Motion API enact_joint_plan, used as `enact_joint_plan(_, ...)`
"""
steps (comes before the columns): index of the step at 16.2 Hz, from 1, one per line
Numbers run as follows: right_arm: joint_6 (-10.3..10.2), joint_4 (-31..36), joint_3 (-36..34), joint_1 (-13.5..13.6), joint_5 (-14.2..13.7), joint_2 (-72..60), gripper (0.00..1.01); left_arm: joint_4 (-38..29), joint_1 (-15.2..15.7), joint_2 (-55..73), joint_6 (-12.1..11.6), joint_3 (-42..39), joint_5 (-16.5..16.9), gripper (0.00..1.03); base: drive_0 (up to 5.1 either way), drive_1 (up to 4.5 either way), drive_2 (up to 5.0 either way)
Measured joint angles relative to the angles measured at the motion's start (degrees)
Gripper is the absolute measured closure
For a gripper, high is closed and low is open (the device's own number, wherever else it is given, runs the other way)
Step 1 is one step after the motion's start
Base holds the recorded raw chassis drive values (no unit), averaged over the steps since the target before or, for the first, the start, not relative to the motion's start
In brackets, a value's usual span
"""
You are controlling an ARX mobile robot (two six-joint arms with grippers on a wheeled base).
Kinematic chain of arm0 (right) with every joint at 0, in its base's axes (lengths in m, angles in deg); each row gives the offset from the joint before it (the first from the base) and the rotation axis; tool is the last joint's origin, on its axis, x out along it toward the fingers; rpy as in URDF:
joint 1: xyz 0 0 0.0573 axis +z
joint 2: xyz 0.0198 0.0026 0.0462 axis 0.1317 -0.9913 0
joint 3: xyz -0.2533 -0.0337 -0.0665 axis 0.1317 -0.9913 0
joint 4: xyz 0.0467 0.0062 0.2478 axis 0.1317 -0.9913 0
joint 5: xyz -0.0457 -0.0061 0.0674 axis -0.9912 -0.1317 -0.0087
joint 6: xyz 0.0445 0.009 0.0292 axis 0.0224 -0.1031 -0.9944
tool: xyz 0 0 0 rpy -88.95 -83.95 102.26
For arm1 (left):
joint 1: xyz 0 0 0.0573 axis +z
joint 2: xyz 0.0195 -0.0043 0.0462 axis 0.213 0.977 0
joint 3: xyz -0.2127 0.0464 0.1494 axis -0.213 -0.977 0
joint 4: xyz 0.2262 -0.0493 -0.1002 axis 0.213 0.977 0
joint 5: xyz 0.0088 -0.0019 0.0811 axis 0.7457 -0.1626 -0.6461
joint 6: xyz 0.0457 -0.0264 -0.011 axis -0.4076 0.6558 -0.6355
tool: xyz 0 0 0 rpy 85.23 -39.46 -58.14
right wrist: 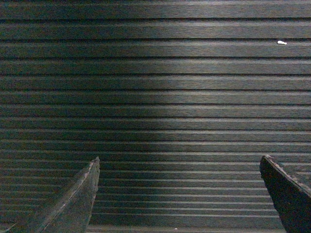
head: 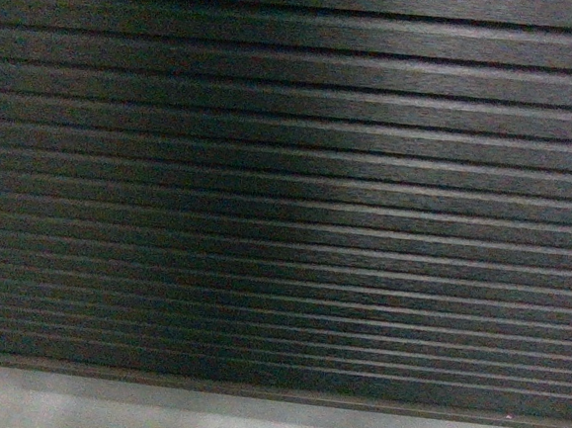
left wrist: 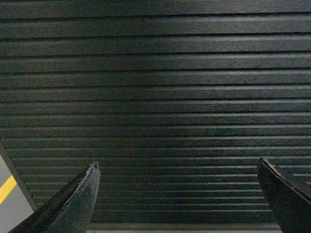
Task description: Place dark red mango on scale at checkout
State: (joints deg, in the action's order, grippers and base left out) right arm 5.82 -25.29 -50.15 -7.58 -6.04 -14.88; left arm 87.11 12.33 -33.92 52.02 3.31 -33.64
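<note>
Head view is filled almost wholly by the dark, horizontally ribbed front panel of the checkout (head: 288,194), its matte slats showing a fine brushed grain and catching a paler sheen across the middle. Along the bottom edge runs the smooth grey base plinth (head: 270,421).

The left wrist view alone shows a sliver of grey floor with a yellow painted line (left wrist: 7,188) at the lower left corner. There the left tool (left wrist: 179,167) stands spread wide and empty, its two black tapered fingers (left wrist: 77,199) scuffed at the tips.

The right wrist view alone shows a small white fleck (right wrist: 282,42) on an upper slat. The right tool (right wrist: 180,162) is likewise spread wide, holding nothing.

The dark red mango and the scale appear in no view.
</note>
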Motion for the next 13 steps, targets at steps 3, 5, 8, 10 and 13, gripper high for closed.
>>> enact_joint_plan(3, 0.0, 0.0, 0.0, 0.0, 0.0, 0.0, 0.03, 0.0, 0.0, 0.0, 0.0, 0.0, 0.0, 0.05, 0.0, 0.0, 0.0)
enact_joint_plan(5, 0.0, 0.0, 0.0, 0.0, -0.02, 0.0, 0.03, 0.0, 0.0, 0.0, 0.0, 0.0, 0.0, 0.05, 0.0, 0.0, 0.0)
enact_joint_plan(8, 0.02, -0.02, 0.0, 0.0, 0.0, 0.0, 0.03, 0.22, 0.0, 0.0, 0.04, 0.0, -0.02, 0.05, 0.0, 0.0, 0.0)
enact_joint_plan(10, 0.0, -0.04, 0.0, 0.0, -0.04, 0.0, 0.03, 0.0, 0.0, 0.0, -0.04, 0.0, -0.02, 0.05, 0.0, 0.0, 0.0)
enact_joint_plan(13, -0.02, 0.0, 0.0, 0.0, 0.0, 0.0, 0.03, 0.02, 0.0, 0.0, 0.0, 0.0, 0.0, 0.05, 0.0, 0.0, 0.0)
